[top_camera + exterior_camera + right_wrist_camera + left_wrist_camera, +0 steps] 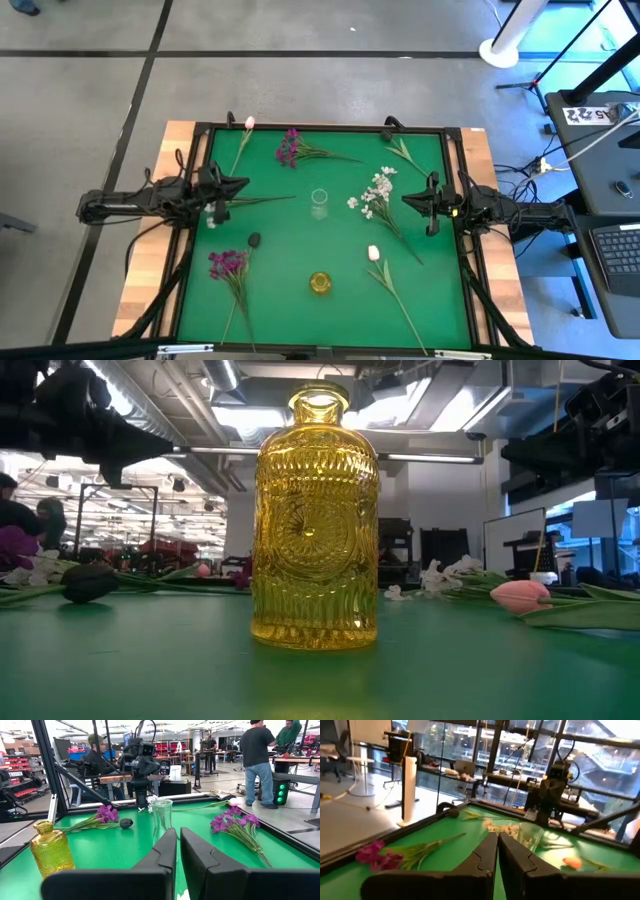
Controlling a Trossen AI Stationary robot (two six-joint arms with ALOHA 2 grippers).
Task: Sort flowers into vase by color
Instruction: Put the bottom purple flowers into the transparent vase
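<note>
Flowers lie flat on the green mat. One magenta cluster is near the far edge, another at the near left. A white spray lies right of centre. A pale bud lies near right, and a pink bud at the far edge. A clear glass vase stands mid-table, with a yellow glass vase nearer. My left gripper hovers shut at the left, my right gripper shut at the right. Both point at the clear vase.
A small dark object lies left of centre. A leafy stem lies at the far right, and another stem just ahead of my left gripper. A black frame rims the mat. People stand in the room beyond.
</note>
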